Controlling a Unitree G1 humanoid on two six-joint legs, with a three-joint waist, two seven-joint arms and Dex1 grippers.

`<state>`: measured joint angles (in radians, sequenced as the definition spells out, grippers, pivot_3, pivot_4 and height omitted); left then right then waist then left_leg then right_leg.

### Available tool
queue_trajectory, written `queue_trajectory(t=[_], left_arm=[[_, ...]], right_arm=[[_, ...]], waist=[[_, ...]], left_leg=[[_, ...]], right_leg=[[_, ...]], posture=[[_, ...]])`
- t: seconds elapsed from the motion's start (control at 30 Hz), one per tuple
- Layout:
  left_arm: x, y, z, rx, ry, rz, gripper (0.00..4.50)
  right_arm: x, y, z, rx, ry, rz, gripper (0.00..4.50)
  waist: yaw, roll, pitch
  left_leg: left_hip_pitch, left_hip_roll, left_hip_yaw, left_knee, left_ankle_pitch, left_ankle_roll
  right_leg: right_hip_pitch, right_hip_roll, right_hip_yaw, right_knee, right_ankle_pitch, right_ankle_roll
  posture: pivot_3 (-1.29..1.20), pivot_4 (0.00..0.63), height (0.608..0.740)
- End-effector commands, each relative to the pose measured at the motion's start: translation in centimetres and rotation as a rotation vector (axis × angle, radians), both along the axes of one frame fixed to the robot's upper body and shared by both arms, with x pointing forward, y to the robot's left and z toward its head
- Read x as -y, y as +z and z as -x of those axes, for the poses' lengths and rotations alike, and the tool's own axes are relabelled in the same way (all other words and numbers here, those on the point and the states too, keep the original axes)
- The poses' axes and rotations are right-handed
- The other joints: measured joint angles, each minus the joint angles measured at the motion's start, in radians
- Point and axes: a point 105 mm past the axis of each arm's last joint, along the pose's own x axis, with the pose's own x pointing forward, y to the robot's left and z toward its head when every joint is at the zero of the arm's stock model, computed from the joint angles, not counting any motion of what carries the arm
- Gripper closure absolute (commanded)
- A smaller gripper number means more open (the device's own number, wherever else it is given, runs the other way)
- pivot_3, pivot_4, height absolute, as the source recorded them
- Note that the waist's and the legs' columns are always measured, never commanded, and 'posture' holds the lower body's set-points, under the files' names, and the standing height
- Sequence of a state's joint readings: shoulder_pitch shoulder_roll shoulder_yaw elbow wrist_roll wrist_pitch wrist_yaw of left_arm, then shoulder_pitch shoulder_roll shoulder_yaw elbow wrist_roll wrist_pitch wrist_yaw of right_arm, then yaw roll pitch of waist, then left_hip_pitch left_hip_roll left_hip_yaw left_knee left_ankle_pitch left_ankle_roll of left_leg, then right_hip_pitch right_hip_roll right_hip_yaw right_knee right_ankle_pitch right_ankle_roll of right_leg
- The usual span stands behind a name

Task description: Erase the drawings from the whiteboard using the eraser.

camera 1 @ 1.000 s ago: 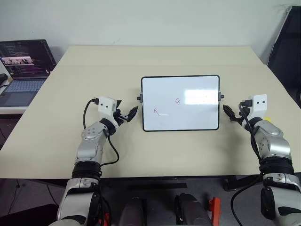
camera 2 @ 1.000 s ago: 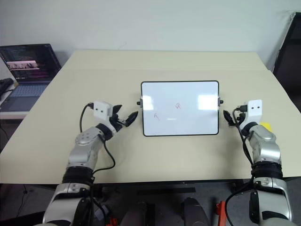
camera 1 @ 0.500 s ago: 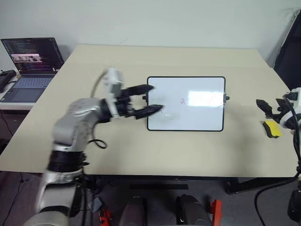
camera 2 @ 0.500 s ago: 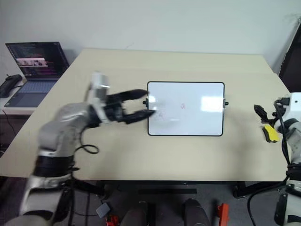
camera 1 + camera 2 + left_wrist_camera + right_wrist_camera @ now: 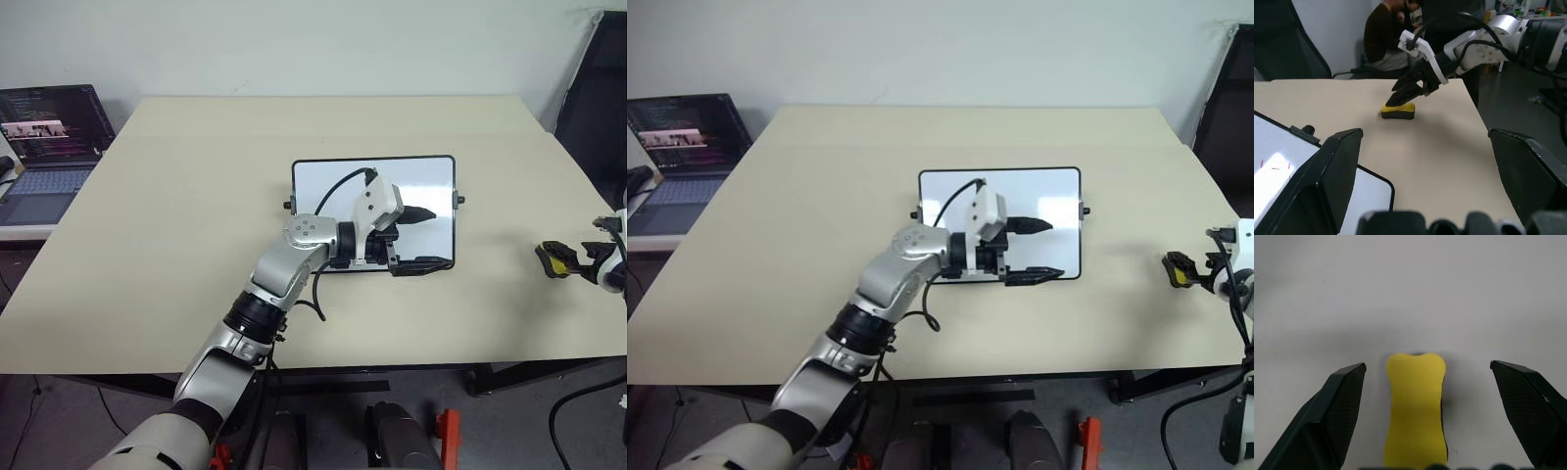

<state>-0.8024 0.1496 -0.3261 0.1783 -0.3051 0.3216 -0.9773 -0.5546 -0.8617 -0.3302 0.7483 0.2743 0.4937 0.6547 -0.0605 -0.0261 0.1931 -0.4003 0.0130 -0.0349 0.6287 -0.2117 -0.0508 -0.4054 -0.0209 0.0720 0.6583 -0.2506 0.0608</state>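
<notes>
Right pincer [image 5: 1425, 377] wide, straddling eraser [image 5: 1416, 406] on table [image 5: 176, 196]; lower squarely, pinch its waist; left pincer [image 5: 423, 237] wide over whiteboard [image 5: 323, 176], empty

Beige table [image 5: 176, 196]; white wall [image 5: 294, 44] behind; open laptop [image 5: 49, 137] on side desk; black chair [image 5: 1283, 44]
</notes>
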Motion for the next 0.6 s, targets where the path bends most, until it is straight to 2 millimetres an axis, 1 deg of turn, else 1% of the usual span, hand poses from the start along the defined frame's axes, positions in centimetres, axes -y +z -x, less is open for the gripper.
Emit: queue_trajectory(t=[0.03, 0.23, 0.27, 0.37, 0.43, 0.47, 0.5, 0.6], left_arm=[[0.1, 0.9, 0.5, 0.033, -0.020, 0.019, 0.00], [-0.3, 0.4, 0.4, 0.016, 0.000, 0.016, 0.00], [-0.4, 0.3, 0.3, 0.014, 0.006, 0.014, 0.00], [-0.8, 0.1, 0.1, 0.009, 0.020, 0.011, 0.00], [-1.0, 0.0, 0.1, 0.007, 0.025, 0.010, 0.00], [-1.0, 0.0, 0.0, 0.006, 0.028, 0.010, 0.00], [-1.1, 0.0, -0.1, 0.006, 0.032, 0.010, 0.00], [-1.1, 0.1, -0.3, 0.006, 0.043, 0.014, 0.00]], right_arm=[[0.6, 1.2, -0.1, 0.017, -0.002, 0.018, 0.03], [0.6, 0.5, 0.1, -0.003, -0.009, -0.010, 0.03], [0.7, 0.3, 0.2, -0.011, -0.011, -0.010, 0.20], [0.7, 0.0, 0.3, -0.019, -0.014, -0.011, 0.96], [0.6, 0.0, 0.3, -0.019, -0.013, -0.012, 1.74], [0.6, -0.2, 0.3, -0.025, -0.012, -0.006, 2.01], [0.6, -0.3, 0.3, -0.032, -0.012, -0.003, 2.44], [0.4, -0.6, 0.3, -0.047, -0.005, 0.003, 3.45]], waist=[[0.001, 0.000, 0.000], [0.002, 0.000, 0.000], [0.002, 0.000, 0.000], [0.002, 0.000, 0.000], [0.002, 0.000, 0.000], [0.002, 0.000, 0.000], [0.002, 0.000, 0.000], [0.002, 0.000, 0.000]], left_leg=[[0.000, 0.000, 0.000, 0.000, 0.000, 0.000], [0.000, 0.000, 0.000, 0.000, 0.000, 0.000], [0.000, 0.000, 0.000, 0.000, 0.000, 0.000], [0.000, 0.000, 0.000, 0.000, 0.000, 0.000], [0.000, 0.000, 0.000, 0.000, 0.000, 0.000], [0.000, 0.000, 0.000, 0.000, 0.000, 0.000], [0.000, 0.000, 0.000, 0.000, 0.000, 0.000], [0.000, 0.000, 0.000, 0.000, 0.000, 0.000]], right_leg=[[0.000, 0.000, 0.000, 0.000, 0.000, 0.000], [0.000, 0.000, 0.000, 0.000, 0.000, 0.000], [0.000, 0.000, 0.000, 0.000, 0.000, 0.000], [0.000, 0.000, 0.000, 0.000, 0.000, 0.000], [0.000, 0.000, 0.000, 0.000, 0.000, 0.000], [0.000, 0.000, 0.000, 0.000, 0.000, 0.000], [0.000, 0.000, 0.000, 0.000, 0.000, 0.000], [0.000, 0.000, 0.000, 0.000, 0.000, 0.000]], posture=[[0.00, 0.150, 0.740], [0.00, 0.150, 0.740], [0.00, 0.150, 0.740], [0.00, 0.150, 0.740], [0.00, 0.150, 0.740], [0.00, 0.150, 0.740], [0.00, 0.150, 0.740], [0.00, 0.150, 0.740]])
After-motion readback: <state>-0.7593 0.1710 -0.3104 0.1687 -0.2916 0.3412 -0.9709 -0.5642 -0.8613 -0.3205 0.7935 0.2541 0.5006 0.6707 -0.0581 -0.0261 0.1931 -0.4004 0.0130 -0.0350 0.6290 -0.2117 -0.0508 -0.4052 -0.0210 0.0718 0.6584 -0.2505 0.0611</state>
